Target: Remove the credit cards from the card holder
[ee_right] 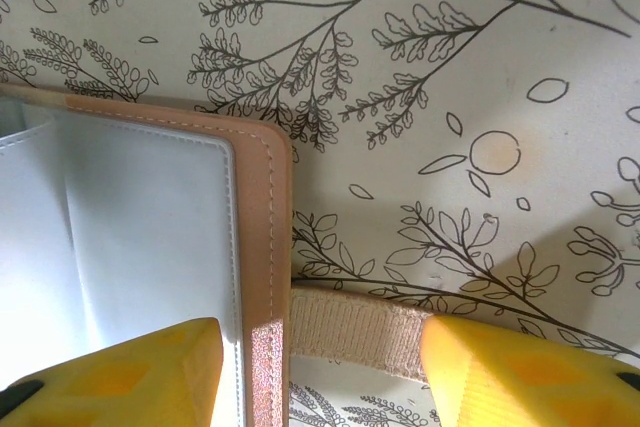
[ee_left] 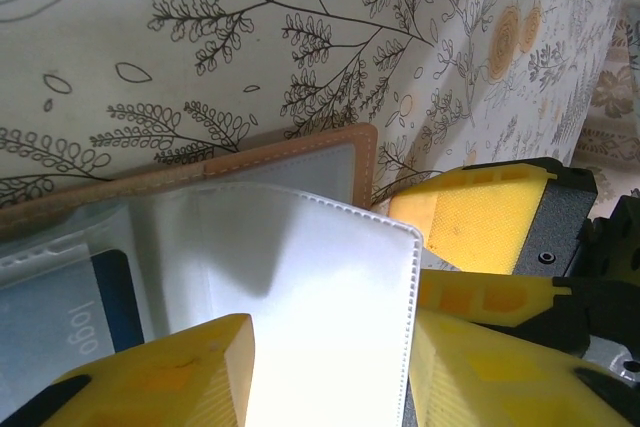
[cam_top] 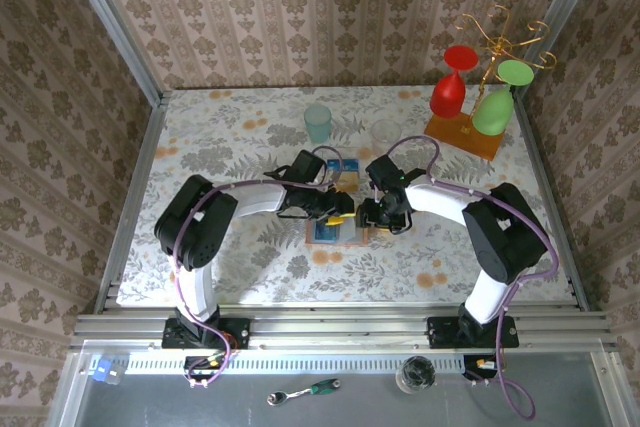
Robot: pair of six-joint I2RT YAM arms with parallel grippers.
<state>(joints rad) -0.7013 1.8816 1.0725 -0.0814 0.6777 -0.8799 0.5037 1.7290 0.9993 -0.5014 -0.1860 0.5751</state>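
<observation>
card holder [ee_left: 300,154] open | blue card [ee_left: 115,292] reads "logo"

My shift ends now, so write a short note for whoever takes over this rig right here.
Left gripper: open, a clear sleeve between its fingers.
Right gripper: open, straddling the brown edge of the card holder and its strap.
The holder lies open on the table, blue card in a sleeve.
Done: holder opened.
Left: pull the blue card out, check the other sleeves.
</observation>
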